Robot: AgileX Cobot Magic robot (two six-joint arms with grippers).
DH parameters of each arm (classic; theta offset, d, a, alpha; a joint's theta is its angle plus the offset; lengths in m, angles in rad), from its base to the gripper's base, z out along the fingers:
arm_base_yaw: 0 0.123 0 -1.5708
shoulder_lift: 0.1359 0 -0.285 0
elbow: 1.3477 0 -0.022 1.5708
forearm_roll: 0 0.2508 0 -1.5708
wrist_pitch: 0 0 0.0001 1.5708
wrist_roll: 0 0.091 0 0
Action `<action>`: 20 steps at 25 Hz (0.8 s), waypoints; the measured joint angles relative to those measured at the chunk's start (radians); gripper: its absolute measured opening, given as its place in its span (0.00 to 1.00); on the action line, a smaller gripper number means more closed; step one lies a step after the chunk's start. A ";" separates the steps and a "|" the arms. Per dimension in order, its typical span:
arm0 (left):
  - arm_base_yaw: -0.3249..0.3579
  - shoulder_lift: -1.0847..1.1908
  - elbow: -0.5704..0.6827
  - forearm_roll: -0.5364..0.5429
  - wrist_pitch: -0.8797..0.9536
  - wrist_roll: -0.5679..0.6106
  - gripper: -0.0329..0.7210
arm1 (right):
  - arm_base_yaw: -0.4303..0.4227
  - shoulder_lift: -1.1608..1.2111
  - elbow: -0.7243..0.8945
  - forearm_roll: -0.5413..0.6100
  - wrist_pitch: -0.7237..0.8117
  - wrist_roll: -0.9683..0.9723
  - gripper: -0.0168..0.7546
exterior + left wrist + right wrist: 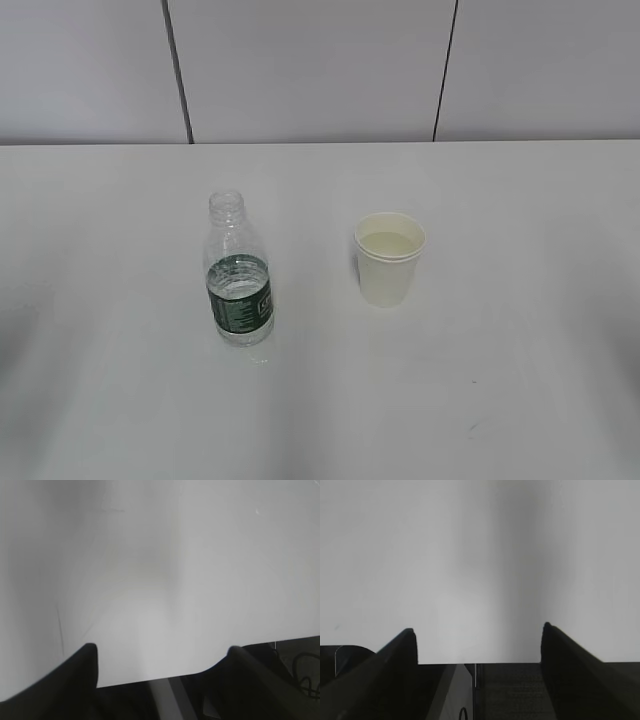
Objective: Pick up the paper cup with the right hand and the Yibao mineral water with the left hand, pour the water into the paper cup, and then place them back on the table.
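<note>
- Both arms hang clear: left tool (160, 655) and right tool (477, 635) gape, empty.
- Paper cup (389, 258) and Yibao mineral water (238, 285) stand apart on the desk (520, 380); approach each squarely at mid-body.

Each wrist view shows two dark, seemingly black, smooth tapering fingers (75, 680) (395, 672) with rounded tips.

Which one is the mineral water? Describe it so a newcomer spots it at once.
On the large white table, two things stand near the middle, apart from each other. The left one is the small clear plastic bottle. Unlike the shorter white paper cup to its right, it is see-through, uncapped and wears a dark green label band.
</note>
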State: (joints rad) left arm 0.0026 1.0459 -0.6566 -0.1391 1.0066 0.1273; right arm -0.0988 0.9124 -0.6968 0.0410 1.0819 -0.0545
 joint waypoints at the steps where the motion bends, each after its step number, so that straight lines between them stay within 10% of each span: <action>1: 0.000 -0.032 0.025 -0.003 -0.006 0.000 0.68 | 0.000 -0.041 0.043 -0.001 -0.008 -0.002 0.79; 20: 0.000 -0.600 0.170 -0.015 -0.150 -0.001 0.67 | 0.000 -0.647 0.179 -0.012 -0.009 -0.008 0.79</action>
State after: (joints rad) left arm 0.0026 0.4460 -0.4866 -0.1542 0.8562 0.1258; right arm -0.0988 0.2657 -0.5174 0.0291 1.0732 -0.0622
